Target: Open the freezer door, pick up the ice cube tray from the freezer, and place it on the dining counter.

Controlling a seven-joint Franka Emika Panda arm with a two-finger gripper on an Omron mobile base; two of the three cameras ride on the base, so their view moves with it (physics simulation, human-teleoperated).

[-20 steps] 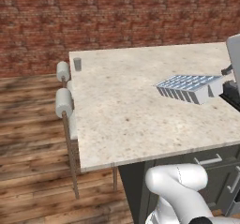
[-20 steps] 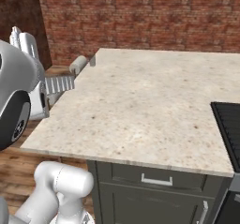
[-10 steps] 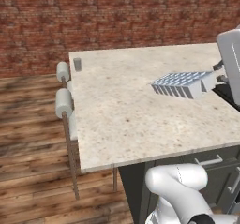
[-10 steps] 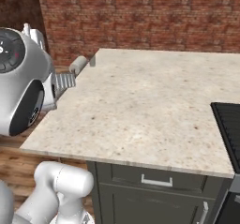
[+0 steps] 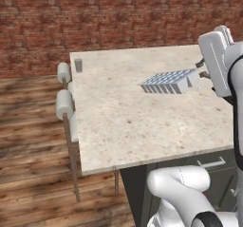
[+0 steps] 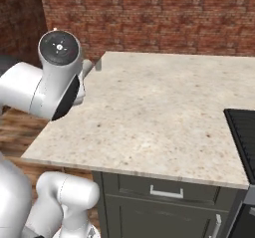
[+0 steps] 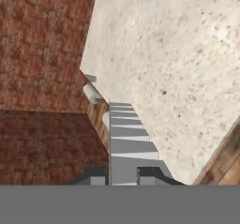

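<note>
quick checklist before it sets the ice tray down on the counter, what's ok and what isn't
1. Grip: the jaws are shut on one end of the small pale blue-white gridded ice cube tray; in the hand view the dark fingertips flank the tray. Ok.
2. Tray over target: it is above the large beige speckled stone dining counter. Ok.
3. Tray touching the counter: no shadow shows under it, and contact cannot be judged. Cannot tell.
4. Tray attitude: roughly level in the left base view, slightly tilted. Ok.
5. Landing spot: bare stone beneath; the small grey cup stands apart at the far corner. Ok.
6. Round pale-cushioned stools: beside the counter edge, away from the tray. Ok.
</note>
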